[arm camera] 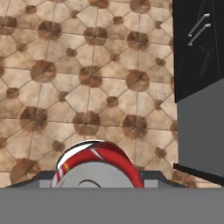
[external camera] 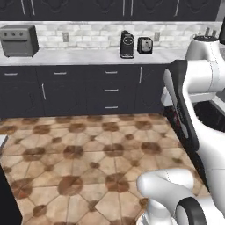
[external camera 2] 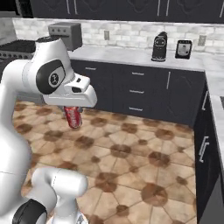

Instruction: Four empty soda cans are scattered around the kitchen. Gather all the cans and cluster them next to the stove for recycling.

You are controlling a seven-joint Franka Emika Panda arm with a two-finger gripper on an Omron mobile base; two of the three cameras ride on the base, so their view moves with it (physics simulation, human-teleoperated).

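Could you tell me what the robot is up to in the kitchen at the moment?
The white arm is carrying a red soda can in its gripper, held above the brown tile floor out in the open kitchen. The jaws are closed on the can, whose silver top shows in the hand view. Ahead is a marble counter with a grey toaster oven and a black coffee maker.

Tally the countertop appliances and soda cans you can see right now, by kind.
Toaster oven: 1
Black coffee machine: 1
Small toaster: 1
Red soda can, hanging under the hand above the floor: 1
Total: 4
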